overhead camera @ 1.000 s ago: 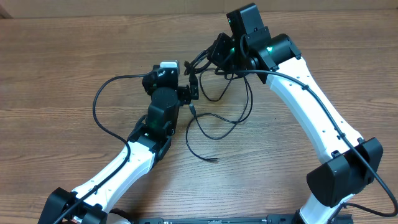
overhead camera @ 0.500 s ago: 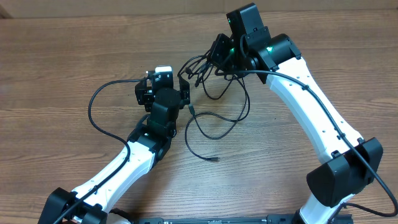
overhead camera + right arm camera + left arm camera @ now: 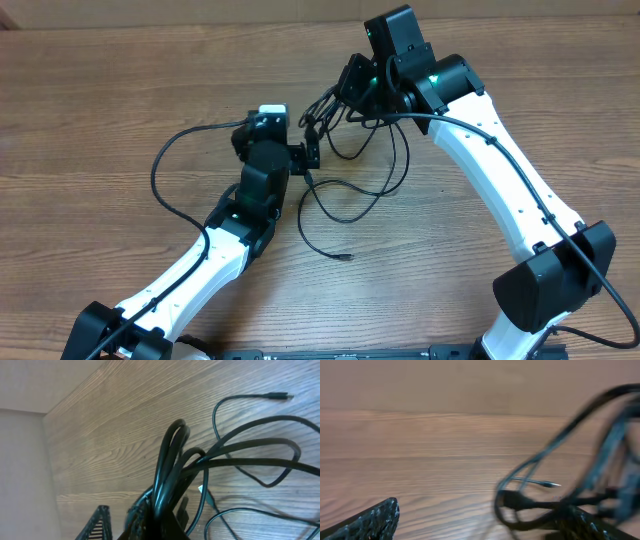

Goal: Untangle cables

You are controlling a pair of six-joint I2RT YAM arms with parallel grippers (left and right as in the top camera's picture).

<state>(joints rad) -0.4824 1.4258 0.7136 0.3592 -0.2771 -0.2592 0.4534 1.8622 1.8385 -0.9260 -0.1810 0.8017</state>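
My right gripper [image 3: 350,88] is shut on a clump of black cables [image 3: 328,106] and holds it above the wooden table. In the right wrist view the cables [image 3: 170,460] rise as a thick bundle out of the jaws of the right gripper [image 3: 150,520]. Loose strands [image 3: 345,200] hang down and curl on the table, ending in a small plug [image 3: 345,257]. My left gripper [image 3: 280,140] stands wide open just left of the clump. In its wrist view the blurred cables [image 3: 520,502] lie against its right finger [image 3: 590,527], while the left gripper [image 3: 485,515] holds nothing.
A thicker black wire [image 3: 165,165] belonging to the left arm loops out over the table to the left. A tan wall [image 3: 200,12] runs along the table's far edge [image 3: 120,30], close behind the right gripper.
The left gripper swung left, away from the clump, then came back right to its edge, staying open. The right arm and the held cables barely moved.
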